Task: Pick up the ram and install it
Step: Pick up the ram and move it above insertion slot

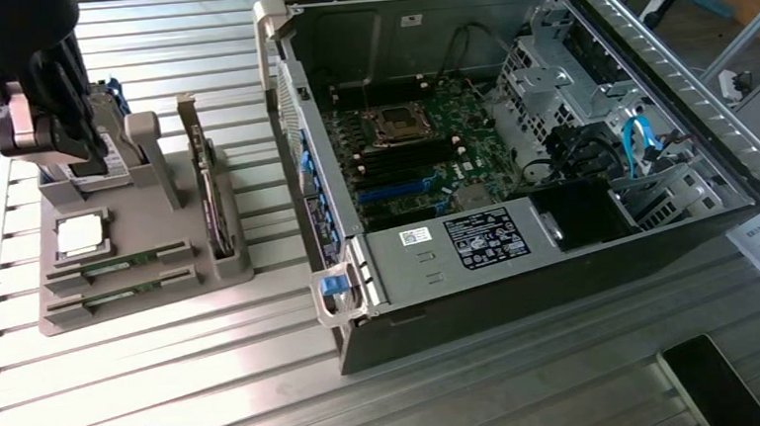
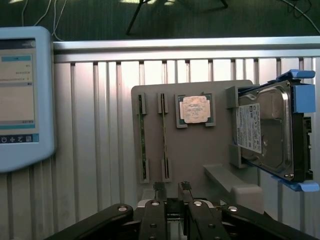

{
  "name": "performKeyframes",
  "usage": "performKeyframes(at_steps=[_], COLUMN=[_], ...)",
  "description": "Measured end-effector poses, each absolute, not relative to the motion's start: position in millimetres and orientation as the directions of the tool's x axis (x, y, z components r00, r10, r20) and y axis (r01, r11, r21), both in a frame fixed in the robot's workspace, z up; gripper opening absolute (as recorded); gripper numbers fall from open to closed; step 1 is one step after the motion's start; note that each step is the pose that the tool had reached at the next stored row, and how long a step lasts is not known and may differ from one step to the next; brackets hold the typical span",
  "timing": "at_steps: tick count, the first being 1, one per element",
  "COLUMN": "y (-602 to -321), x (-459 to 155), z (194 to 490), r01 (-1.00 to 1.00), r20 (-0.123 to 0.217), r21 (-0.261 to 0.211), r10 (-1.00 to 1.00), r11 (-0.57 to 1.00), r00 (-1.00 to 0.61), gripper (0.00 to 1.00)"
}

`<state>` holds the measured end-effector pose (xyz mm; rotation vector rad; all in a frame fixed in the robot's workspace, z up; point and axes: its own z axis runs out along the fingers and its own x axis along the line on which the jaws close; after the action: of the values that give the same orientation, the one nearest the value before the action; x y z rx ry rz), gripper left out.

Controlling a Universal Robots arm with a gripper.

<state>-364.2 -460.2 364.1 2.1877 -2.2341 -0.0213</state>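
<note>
Two ram sticks stand on edge in slots of the grey holder. One ram is closer to the processor chip, the other ram is at the holder's front. In the wrist view they are thin green strips, ram and ram. My gripper hangs above the holder's far end, over the hard drive. Its fingertips stand apart with nothing between them, so the gripper is open, a little short of the nearer stick's end.
The holder also carries a silver processor chip, a hard drive in a blue frame and an upright expansion card. The open computer case with its motherboard lies at the exterior view's right. A light-blue tablet rests nearby.
</note>
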Motion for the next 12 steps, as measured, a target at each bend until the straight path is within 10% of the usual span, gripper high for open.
performKeyframes(at_steps=[12], y=[-467.9], x=[-364.2], z=[352.7], r01=[-1.000], r20=[0.001], r21=[0.020], r10=[-1.000], r11=[0.021], r00=[-0.021], gripper=[0.24])
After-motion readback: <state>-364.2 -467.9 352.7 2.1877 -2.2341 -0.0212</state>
